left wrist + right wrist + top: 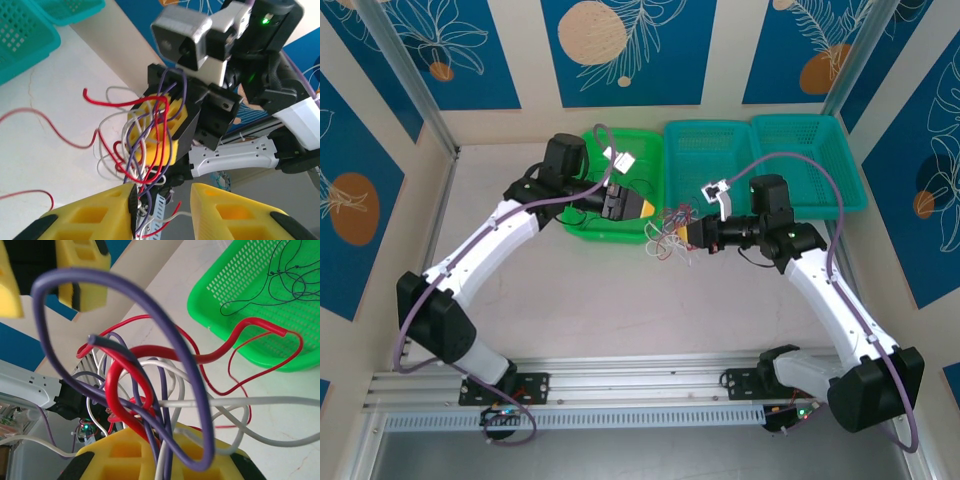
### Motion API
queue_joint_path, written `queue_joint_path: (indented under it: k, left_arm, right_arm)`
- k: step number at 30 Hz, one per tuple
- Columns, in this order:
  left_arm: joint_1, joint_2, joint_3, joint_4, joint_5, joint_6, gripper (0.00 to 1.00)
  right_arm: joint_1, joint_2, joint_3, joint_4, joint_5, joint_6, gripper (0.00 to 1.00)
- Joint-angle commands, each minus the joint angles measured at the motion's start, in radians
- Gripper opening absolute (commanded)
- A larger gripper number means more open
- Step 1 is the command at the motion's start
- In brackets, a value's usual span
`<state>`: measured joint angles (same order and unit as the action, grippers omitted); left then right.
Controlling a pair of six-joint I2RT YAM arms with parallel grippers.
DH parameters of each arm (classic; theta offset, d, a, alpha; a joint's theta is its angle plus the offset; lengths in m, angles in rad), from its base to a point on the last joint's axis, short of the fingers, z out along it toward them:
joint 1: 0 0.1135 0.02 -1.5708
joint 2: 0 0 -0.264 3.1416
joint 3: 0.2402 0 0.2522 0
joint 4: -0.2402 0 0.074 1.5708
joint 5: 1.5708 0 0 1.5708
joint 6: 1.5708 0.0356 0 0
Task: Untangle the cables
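the right gripper [162,440] is clamped on the tangled red, white and purple cables [150,349], which hang over the worktop [600,300] just beside the green basket [225,290], while the left gripper [162,192] faces it with jaws apart, some strands running loose between them

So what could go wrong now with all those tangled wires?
1. The cables loop around the right gripper, which is shut on them; pulling could tighten the knot.
2. A red cable hangs near the rim of the green basket and might snag there.
3. The open left gripper has several strands by it and could grab more than one.
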<state>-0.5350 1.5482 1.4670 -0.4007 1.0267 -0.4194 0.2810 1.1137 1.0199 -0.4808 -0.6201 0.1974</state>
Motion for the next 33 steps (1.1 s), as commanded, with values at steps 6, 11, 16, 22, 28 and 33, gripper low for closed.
queue_joint_path:
  k: [6,11,16,22,28,33]
  left_arm:
    - [-0.006,0.018,0.013,-0.019,-0.022,0.055,0.36]
    - [-0.007,0.042,0.029,-0.011,0.001,0.048,0.34]
    - [-0.009,0.044,0.021,-0.038,0.052,0.068,0.34]
    - [-0.01,0.02,-0.016,-0.002,0.066,0.059,0.4]
    - [-0.01,0.028,-0.027,-0.002,0.081,0.065,0.29]
    - [-0.01,0.032,-0.021,-0.011,0.067,0.087,0.12]
  right_arm:
    - [0.031,0.004,0.052,0.005,-0.05,-0.007,0.04]
    - [0.052,0.011,0.057,-0.001,-0.031,0.002,0.04]
    - [0.058,0.011,0.054,0.017,0.003,0.015,0.03]
    - [0.061,0.015,0.052,0.018,0.02,0.014,0.03]
    - [0.061,0.02,0.059,0.012,0.022,0.012,0.02]
    - [0.061,0.018,0.057,0.009,0.03,0.017,0.02]
